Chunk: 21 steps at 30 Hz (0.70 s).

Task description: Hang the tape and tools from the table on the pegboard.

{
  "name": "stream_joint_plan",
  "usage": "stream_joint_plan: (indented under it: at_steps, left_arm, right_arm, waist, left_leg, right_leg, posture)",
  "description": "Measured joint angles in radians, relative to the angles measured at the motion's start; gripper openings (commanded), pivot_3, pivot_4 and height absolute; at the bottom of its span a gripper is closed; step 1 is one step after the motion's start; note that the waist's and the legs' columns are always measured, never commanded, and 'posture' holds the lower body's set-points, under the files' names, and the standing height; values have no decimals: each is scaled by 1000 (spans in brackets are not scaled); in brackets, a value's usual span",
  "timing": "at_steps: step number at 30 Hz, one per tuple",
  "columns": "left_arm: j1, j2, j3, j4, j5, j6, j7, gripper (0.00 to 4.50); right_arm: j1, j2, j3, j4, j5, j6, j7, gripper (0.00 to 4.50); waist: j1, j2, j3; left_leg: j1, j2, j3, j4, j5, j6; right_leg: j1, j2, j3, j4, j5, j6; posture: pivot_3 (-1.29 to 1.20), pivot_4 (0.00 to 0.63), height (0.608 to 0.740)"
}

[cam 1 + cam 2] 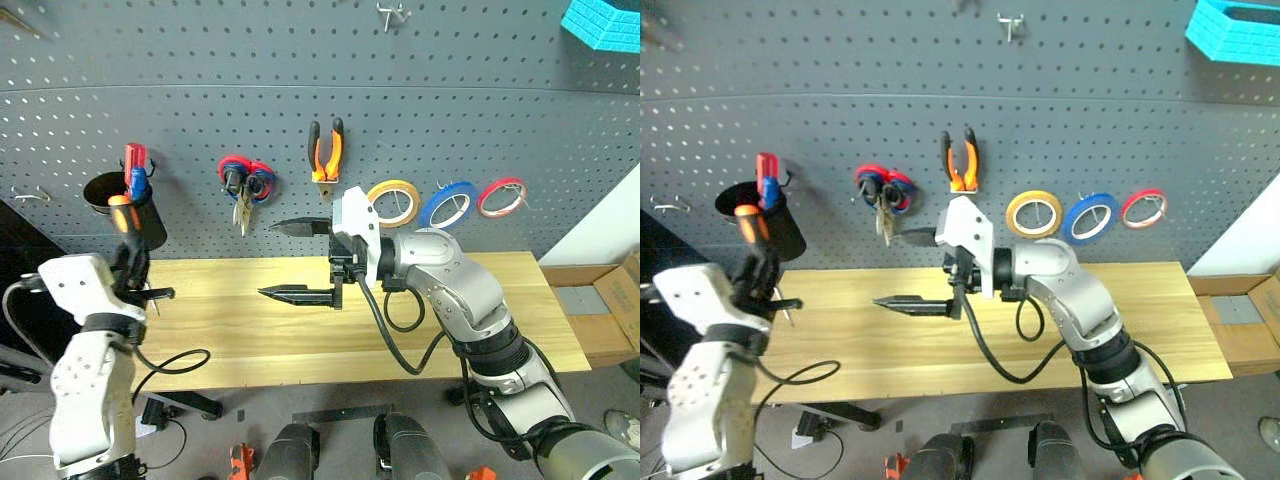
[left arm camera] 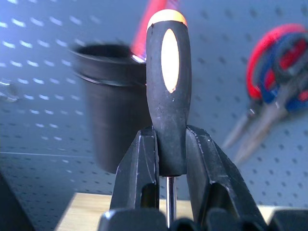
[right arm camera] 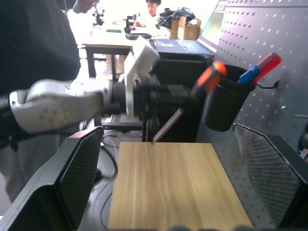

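Nearest, at the left end of the pale-yellow wooden plank bench [image 1: 300, 340]: left gripper [image 2: 169, 163] clamped on the slim screwdriver with orange-and-black handle [image 2: 167, 96], handle end up, thin metal shaft running down between the two black fingers [image 2: 139, 173]. Held above the bench's left edge, just in front of and below the black cup [image 1: 122, 205] on the wall panel.

Over the middle of the bench: right gripper [image 1: 297, 260], pointed toward the robot's left, fingers spread wide apart and holding nothing.

Farther back, on the dark blue-grey perforated pegboard [image 1: 500, 120]: black cup with red-and-blue tool handles [image 1: 135, 170] standing in it; red-and-blue-handled scissors [image 1: 245, 185] hung on a hook; pliers with orange-and-black handles [image 1: 325, 150] hung beside them, handles up; then a row of thin yellow ring-shaped tape roll [image 1: 393, 203], blue tape roll [image 1: 447, 204] and smaller red tape roll [image 1: 501, 197], each on its own hook, near one another but apart.
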State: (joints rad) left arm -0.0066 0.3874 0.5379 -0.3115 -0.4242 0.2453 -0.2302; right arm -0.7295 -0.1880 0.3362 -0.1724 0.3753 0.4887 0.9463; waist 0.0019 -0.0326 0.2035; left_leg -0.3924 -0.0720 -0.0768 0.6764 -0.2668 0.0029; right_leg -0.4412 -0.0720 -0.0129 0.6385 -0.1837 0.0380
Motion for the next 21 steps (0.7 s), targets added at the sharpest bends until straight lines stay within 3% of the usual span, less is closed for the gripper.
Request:
stream_joint_plan:
  at_steps: [4,8,12,21]
  left_arm:
    - [-101,104,64,-60,-127,69,-10,452]
    - [-227,186,98,-42,-137,66,5,452]
    - [-305,201,94,99,-78,27,23,452]
    - [-623,267,13,424,12,-149,-26,452]
  right_arm:
    - [-24,25,-2,23,3,-11,12,4500]
    - [-96,90,-38,88,-18,-17,-85,4500]
    - [-121,99,-51,150,-78,-42,-169,4500]
    - [-113,99,-41,168,-113,-52,-197,4500]
  waist:
    - [16,-2,-1]
    - [21,-1,-1]
    - [22,-2,-1]
    - [21,-5,-3]
  left_leg:
    - [0,-1,-1,1,0,0]
    - [2,-2,1,0,0,-1]
    - [1,-2,1,-1,3,-5]
    - [0,-2,1,-1,3,-5]
  right_leg:
    - [0,2,0,0,0,0]
    - [0,2,1,2,0,0]
    - [-1,3,1,2,0,-1]
    - [-1,2,2,2,0,-1]
  posture:
    - [107,140,740]
    - [106,141,740]
    - [92,133,740]
    - [80,124,740]
